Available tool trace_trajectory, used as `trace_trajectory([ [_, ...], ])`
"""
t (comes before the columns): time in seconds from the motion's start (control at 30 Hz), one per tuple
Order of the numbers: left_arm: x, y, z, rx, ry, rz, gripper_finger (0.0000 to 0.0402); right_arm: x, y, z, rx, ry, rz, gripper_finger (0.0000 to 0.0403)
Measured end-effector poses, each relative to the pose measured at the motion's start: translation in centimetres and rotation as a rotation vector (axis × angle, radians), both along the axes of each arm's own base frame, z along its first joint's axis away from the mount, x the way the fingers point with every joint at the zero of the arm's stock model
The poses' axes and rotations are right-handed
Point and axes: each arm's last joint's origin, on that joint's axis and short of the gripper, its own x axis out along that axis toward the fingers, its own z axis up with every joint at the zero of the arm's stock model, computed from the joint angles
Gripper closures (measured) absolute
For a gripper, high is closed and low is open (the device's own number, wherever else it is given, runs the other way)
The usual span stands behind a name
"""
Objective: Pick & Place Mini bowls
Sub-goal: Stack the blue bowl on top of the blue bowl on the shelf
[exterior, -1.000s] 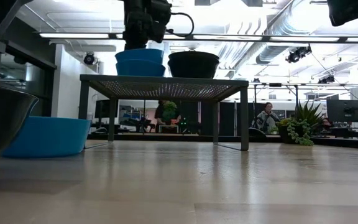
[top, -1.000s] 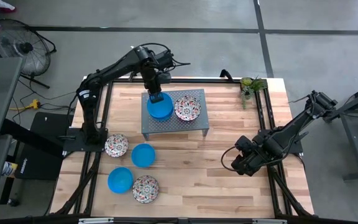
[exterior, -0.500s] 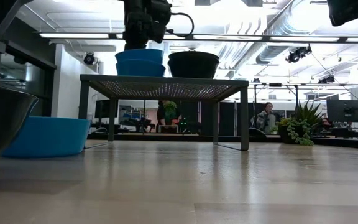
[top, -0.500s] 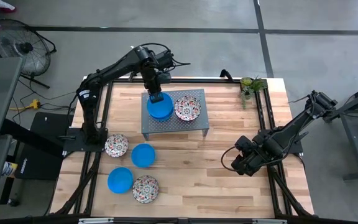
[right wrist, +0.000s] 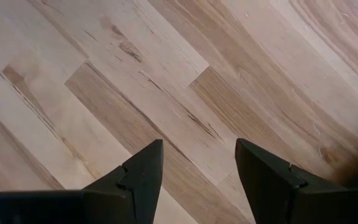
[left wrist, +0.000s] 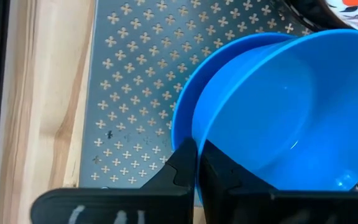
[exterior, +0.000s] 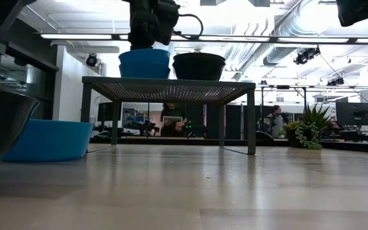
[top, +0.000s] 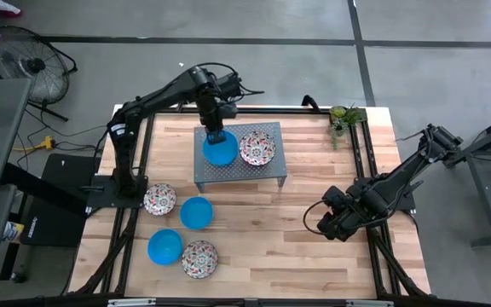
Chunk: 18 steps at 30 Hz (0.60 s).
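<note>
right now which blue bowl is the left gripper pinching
The top blue bowl on the grey stand, nested in another blue one. The left gripper is shut on its rim. The two other blue bowls sit untouched on the table.

Four blue mini bowls can be counted: two nested on the grey perforated stand, the upper blue bowl and the lower blue bowl under it, and two on the worktop at lower left, one above the other. Three patterned mini bowls are seen: one on the stand, two at lower left. One stand, one small plant, one floor fan and two arms are counted.
</note>
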Motion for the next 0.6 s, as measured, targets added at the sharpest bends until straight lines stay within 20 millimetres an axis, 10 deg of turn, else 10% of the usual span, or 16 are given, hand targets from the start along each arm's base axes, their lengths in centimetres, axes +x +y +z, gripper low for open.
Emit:
trace_trajectory([
  [0.6,-0.1,0.0,-2.1,-0.045,0.070,0.003,0.0402,0.1,0.1,0.0,0.001,-0.010,0.037,0.0215],
])
